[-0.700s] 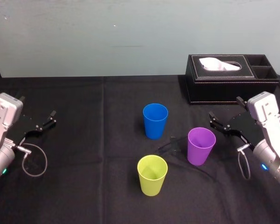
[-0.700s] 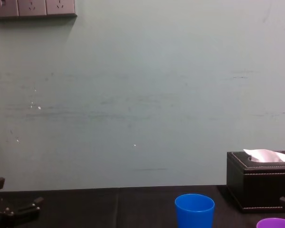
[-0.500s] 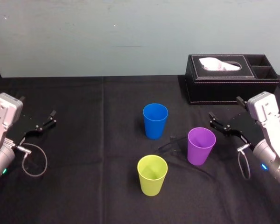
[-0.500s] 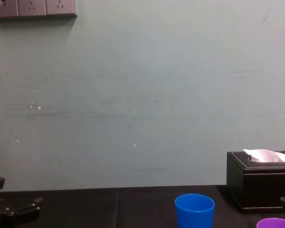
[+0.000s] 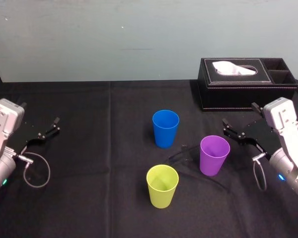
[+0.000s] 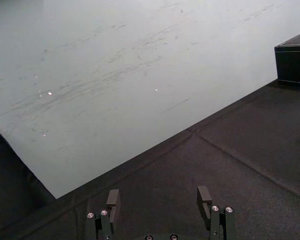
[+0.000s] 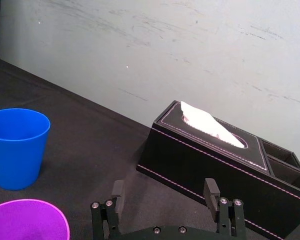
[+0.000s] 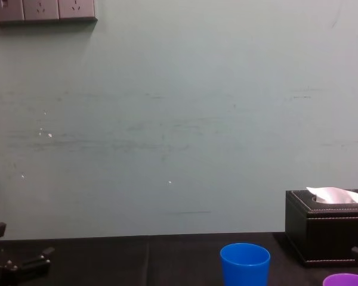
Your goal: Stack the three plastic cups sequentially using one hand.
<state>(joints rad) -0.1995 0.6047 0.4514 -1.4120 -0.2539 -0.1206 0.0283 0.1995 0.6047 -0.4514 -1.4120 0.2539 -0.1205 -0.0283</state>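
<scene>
Three plastic cups stand upright and apart on the black cloth. The blue cup [image 5: 165,128] [image 7: 17,147] [image 8: 244,264] is farthest back. To its right and nearer is the purple cup [image 5: 214,154] [image 7: 27,220] [image 8: 346,279]. Nearest the front stands the yellow-green cup [image 5: 162,185]. My right gripper [image 5: 239,115] [image 7: 164,190] hovers open just right of the purple cup, apart from it, with nothing between its fingers. At the table's far left my left gripper [image 5: 39,113] [image 6: 158,199] rests open and empty.
A black tissue box [image 5: 246,83] [image 7: 215,160] [image 8: 328,232] with a white tissue stands at the back right, behind my right gripper. A wall rises behind the table's far edge. Bare black cloth [image 5: 99,148] lies between the cups and my left arm.
</scene>
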